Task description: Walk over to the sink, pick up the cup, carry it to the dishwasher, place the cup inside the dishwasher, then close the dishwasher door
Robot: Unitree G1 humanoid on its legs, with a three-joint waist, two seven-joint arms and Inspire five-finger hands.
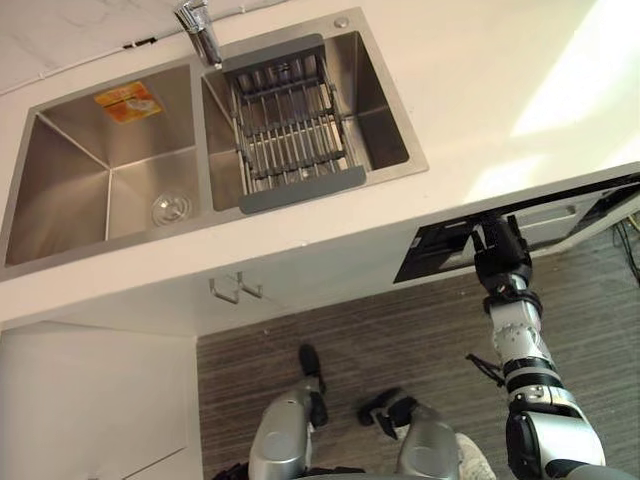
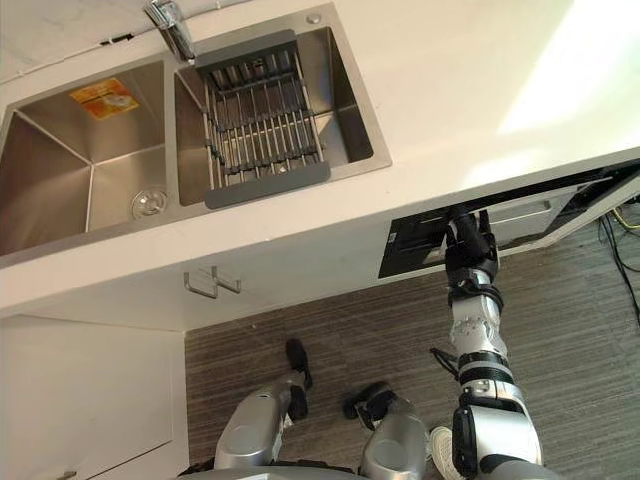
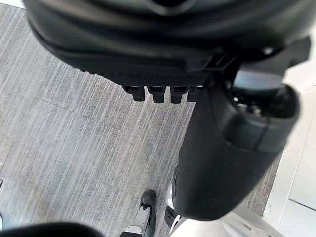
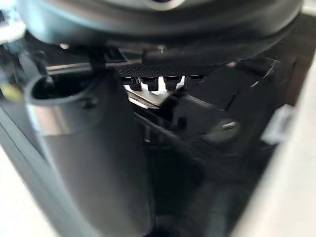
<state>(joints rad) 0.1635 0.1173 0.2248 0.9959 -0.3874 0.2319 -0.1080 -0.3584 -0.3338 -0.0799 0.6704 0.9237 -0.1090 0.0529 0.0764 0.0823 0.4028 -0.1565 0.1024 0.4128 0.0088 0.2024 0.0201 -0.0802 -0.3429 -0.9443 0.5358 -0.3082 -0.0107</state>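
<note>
The dishwasher (image 1: pixel 437 252) sits under the counter at the right. Its door (image 1: pixel 585 210) stands slightly ajar, leaving a narrow dark gap below the counter edge. My right hand (image 1: pixel 497 255) is raised to the door's top edge beside the black control strip; in the right wrist view its thumb (image 4: pixel 89 148) stands before dark dishwasher parts (image 4: pixel 217 133). My left hand (image 1: pixel 311 365) hangs low over the floor with nothing in it, its thumb (image 3: pixel 222 148) big in the left wrist view.
A steel double sink (image 1: pixel 110 170) lies in the white counter, with a dish rack (image 1: pixel 290 125) across its right basin and a tap (image 1: pixel 200 30) behind. A cabinet handle (image 1: pixel 235 290) juts out below. A white cabinet (image 1: pixel 90 400) stands at the left, on striped grey floor (image 1: pixel 380 340).
</note>
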